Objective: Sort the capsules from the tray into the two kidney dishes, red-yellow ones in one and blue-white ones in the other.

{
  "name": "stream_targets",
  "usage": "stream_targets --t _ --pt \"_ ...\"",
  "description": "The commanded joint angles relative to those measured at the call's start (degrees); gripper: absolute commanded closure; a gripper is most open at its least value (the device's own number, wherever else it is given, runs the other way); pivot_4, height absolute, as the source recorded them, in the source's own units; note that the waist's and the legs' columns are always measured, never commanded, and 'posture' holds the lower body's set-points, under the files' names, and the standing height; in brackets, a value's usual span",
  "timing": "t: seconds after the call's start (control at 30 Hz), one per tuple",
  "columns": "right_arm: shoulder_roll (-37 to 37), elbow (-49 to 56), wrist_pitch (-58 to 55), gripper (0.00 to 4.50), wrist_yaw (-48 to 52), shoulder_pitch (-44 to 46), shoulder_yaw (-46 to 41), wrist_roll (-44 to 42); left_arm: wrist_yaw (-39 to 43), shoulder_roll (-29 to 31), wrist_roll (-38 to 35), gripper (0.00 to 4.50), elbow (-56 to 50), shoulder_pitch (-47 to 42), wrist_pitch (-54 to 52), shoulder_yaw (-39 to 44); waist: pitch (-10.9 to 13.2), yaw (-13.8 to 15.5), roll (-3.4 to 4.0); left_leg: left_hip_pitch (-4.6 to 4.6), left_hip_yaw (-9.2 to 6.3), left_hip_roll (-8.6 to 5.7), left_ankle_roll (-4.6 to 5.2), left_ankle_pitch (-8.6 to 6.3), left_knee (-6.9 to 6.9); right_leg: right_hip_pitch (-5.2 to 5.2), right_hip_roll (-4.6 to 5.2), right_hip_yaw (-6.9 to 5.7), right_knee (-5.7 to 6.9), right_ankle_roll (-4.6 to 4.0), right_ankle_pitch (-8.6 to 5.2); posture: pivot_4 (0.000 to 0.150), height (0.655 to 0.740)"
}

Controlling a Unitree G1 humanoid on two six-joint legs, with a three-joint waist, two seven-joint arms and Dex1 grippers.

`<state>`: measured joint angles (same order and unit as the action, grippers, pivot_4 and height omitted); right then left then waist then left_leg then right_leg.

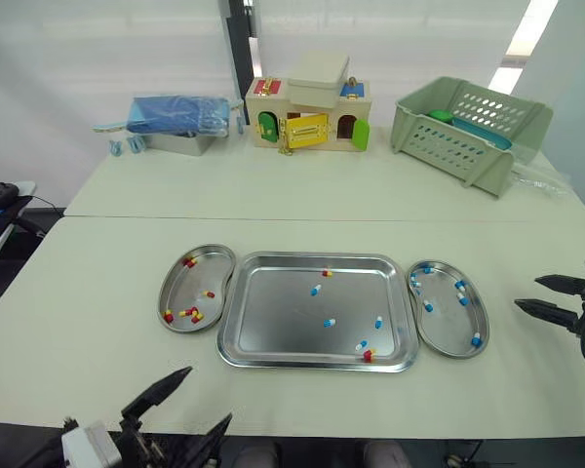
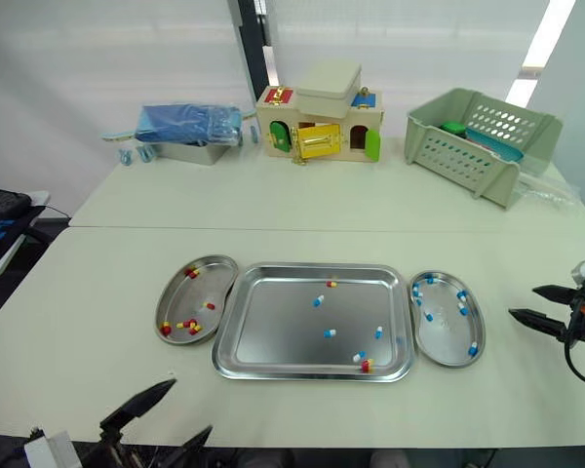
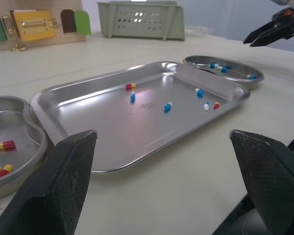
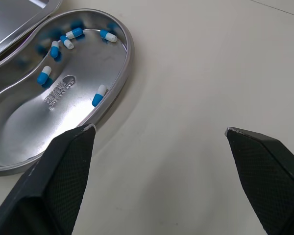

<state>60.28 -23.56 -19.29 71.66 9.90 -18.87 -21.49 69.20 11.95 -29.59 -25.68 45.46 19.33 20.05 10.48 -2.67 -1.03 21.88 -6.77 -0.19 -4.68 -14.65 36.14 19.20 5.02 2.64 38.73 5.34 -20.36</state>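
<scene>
Black-fingered left gripper (image 1: 208, 394) hangs spread wide and empty in front of the steel kidney dish (image 1: 203, 276) of red-yellow capsules (image 1: 189, 261). Beside it the rectangular steel tray (image 1: 273, 327) holds four blue-white capsules (image 1: 329, 323) and two red-yellow. Farther right, the second kidney dish (image 1: 447, 331) has blue-white ones, and the right gripper (image 1: 527, 292) is wide, empty.

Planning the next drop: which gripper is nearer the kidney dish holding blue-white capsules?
Right. The right gripper is open just beside that kidney dish, on its outer side; the left gripper, also open, is at the table's near edge, past the tray's other end.
</scene>
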Motion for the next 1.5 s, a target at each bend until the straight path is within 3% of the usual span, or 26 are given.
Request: stream_targets --t 0.03,0.2,0.4,0.53,0.6,0.73,0.83,0.97,1.17,1.37,1.5 --pt "2.1 -0.6 1.4 0.00 1.8 0.8 -0.4 0.4 1.2 0.5 -0.6 0.01 1.0 1.1 4.8 -2.3 0.0 0.0 0.00 0.00 0.01 0.00 0.00 0.00 0.00 0.00 0.00 0.01 -0.01 0.01 0.00 0.150 0.7400" --pt "2.6 -2.6 2.8 0.00 2.9 2.2 0.6 1.5 3.1 2.3 -0.7 0.01 2.2 1.2 9.6 -5.9 0.0 -0.3 0.01 0.00 0.03 0.00 0.01 0.00 0.00 0.01 0.00 0.04 -0.03 0.02 0.01 0.150 0.7400" --pt "4.2 -1.3 3.2 0.00 6.5 1.9 0.5 1.3 -1.5 2.3 1.2 0.01 1.4 0.6 10.7 -9.6 0.0 -0.3 0.02 -0.01 0.03 0.00 0.01 0.00 0.00 0.00 0.00 0.05 -0.02 0.02 0.01 0.150 0.7400" --pt "7.6 10.2 -2.9 0.00 13.2 0.0 -0.5 -4.1 -3.6 2.8 1.9 0.01 1.1 1.5 11.7 -11.3 0.0 -0.5 0.17 0.00 0.08 0.00 0.01 -0.01 -0.01 0.03 0.01 0.10 -0.04 0.05 0.02 0.150 0.7400" --pt "8.6 22.5 -11.2 0.00 13.8 2.1 0.7 -11.1 -4.6 3.4 1.8 0.01 0.9 1.4 11.9 -11.5 0.0 -0.7 0.18 -0.03 0.10 0.01 0.02 -0.01 -0.02 0.02 0.00 0.11 -0.03 0.05 0.02 0.150 0.7400" --pt "6.4 37.6 -22.3 0.00 9.0 10.4 6.0 -19.8 -6.8 4.6 1.2 0.01 0.9 0.3 11.8 -11.5 -0.1 -0.6 0.31 -0.04 0.08 0.08 0.02 -0.01 -0.02 0.03 -0.06 0.09 0.00 0.04 0.02 0.150 0.7400" --pt "3.2 44.0 -27.1 0.00 5.4 17.7 14.4 -20.3 -8.4 5.0 0.9 0.01 0.8 0.4 11.6 -11.7 0.1 -0.3 0.01 0.02 -0.04 0.07 0.02 -0.01 -0.02 0.04 -0.06 -0.01 -0.04 0.04 0.02 0.150 0.7400" --pt "-5.2 44.9 -26.3 0.00 -0.8 26.0 27.3 -12.0 -10.2 5.0 1.0 0.01 1.5 1.2 12.3 -11.8 0.1 -0.1 -0.10 0.25 -0.15 -0.01 0.01 -0.02 -0.02 0.10 0.00 -0.11 -0.25 0.09 0.05 0.150 0.7400" --pt "-14.9 41.0 -21.5 0.00 -6.7 31.3 40.6 0.5 -12.4 4.8 1.5 0.01 1.8 1.0 12.8 -12.3 0.1 -0.2 -0.13 0.52 -0.23 -0.02 0.00 -0.02 0.00 0.38 0.01 -0.18 -0.17 0.08 0.05 0.150 0.7400" --pt "-22.6 36.1 -18.3 0.00 -9.4 34.1 48.0 9.0 -14.9 4.8 1.4 0.01 1.4 0.5 12.6 -12.1 0.1 -0.3 -0.12 0.53 -0.27 -0.03 -0.01 0.00 0.02 0.49 0.00 -0.17 0.03 0.07 0.05 0.150 0.7400" --pt "-24.3 35.2 -18.1 0.95 -8.6 34.4 48.8 10.1 -16.7 5.1 2.1 0.00 0.6 0.4 12.2 -12.3 0.1 -0.2 -0.12 0.59 -0.28 -0.03 -0.01 0.00 0.02 0.54 0.00 -0.18 0.00 0.07 0.05 0.150 0.7400"
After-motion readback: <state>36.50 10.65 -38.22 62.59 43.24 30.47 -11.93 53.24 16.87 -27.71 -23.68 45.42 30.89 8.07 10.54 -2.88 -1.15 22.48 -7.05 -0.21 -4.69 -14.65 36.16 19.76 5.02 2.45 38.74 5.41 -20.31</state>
